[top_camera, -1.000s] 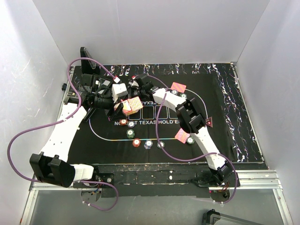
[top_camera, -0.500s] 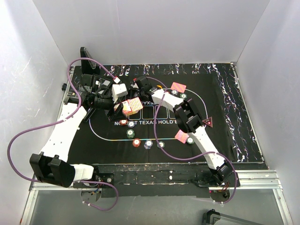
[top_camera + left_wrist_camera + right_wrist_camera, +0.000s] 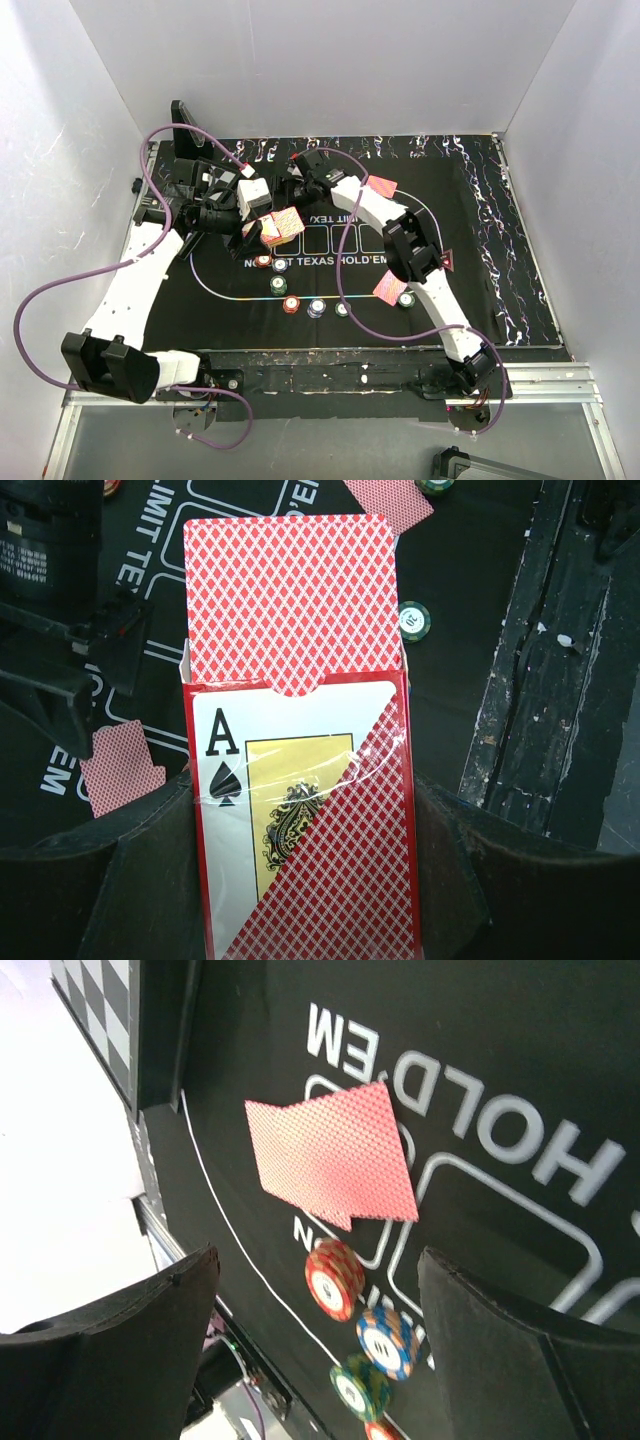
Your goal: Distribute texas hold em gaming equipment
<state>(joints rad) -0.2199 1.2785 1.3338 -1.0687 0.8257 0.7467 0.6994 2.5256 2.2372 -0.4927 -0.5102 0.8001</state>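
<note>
Clamping a glossy, cellophane-wrapped red diamond-print card box [image 3: 310, 880] w/ an ace-of-spades face, the left gripper [image 3: 305, 790] is holding it above the black printed mat [image 3: 460, 570]. A stack of red-backed playing cards [image 3: 290, 600] is sticking out of its top. The right gripper [image 3: 318, 1260] is hanging w/ jaws wide apart, gripping nothing, over 2 overlapping flat red-pink-backed cards [image 3: 335, 1165] lying on the mat. Near them 3 round ridged chips are lying in a row: 1 red poker chip [image 3: 335, 1278], 1 blue-white poker chip [image 3: 385, 1343] & 1 green poker chip [image 3: 358, 1388]. A 4th, prob. red, is peeking in at the frame edge.
</note>
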